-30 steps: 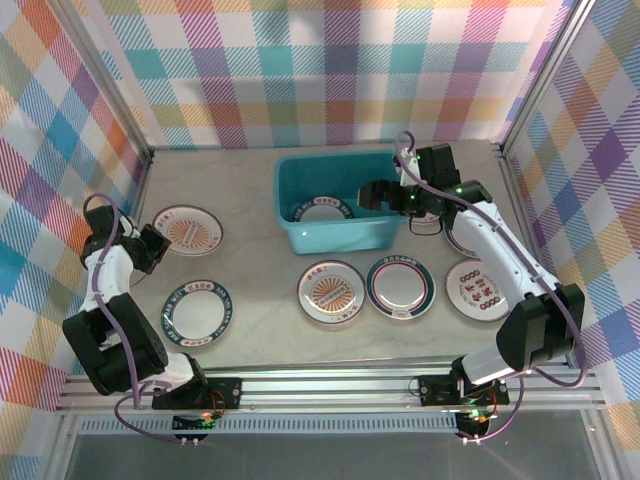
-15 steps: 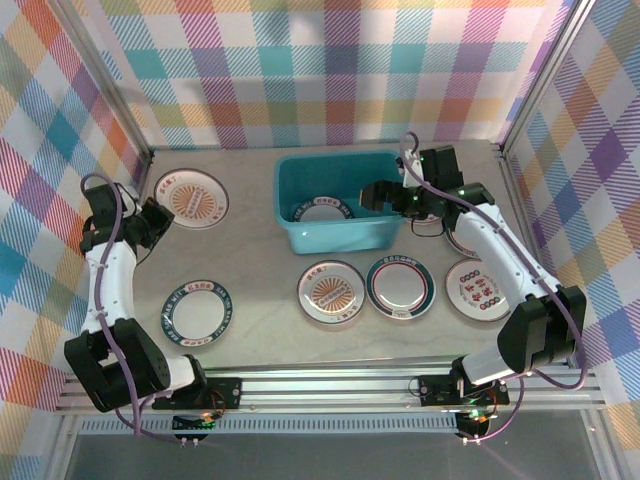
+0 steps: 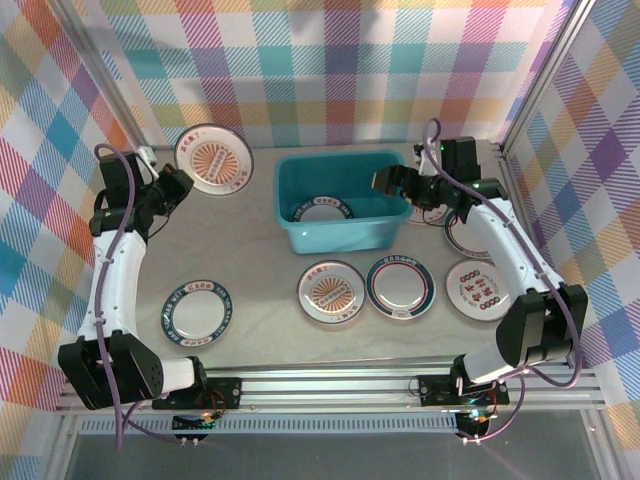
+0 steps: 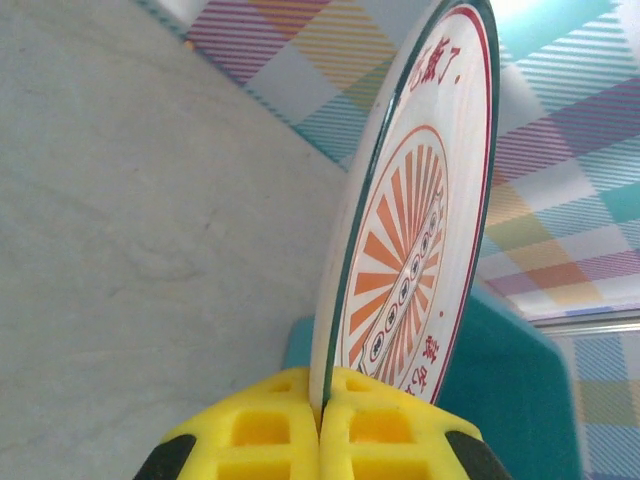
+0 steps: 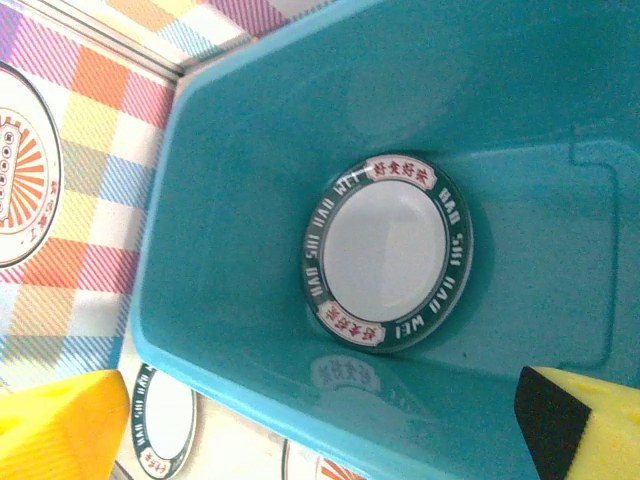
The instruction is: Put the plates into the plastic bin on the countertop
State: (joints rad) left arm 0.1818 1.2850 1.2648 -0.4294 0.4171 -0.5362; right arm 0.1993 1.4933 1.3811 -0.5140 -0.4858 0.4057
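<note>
plaid back wall (image 3: 330, 70), left side wall (image 3: 40, 170) and right side wall (image 3: 600, 170) same pastel checks, aluminium rail (image 3: 330, 385) across near edge, metal corner posts (image 3: 100, 78) at back

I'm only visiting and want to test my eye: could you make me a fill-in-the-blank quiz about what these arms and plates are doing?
1. The left gripper is shut on the edge of the held plate, whose sunburst design is coloured ____.
2. With the teal-rimmed plate lying inside, the plastic bin holds this many plates: ____.
3. The right gripper hangs above the bin with its jaws ____.

Missing words: orange; one; open.
</note>
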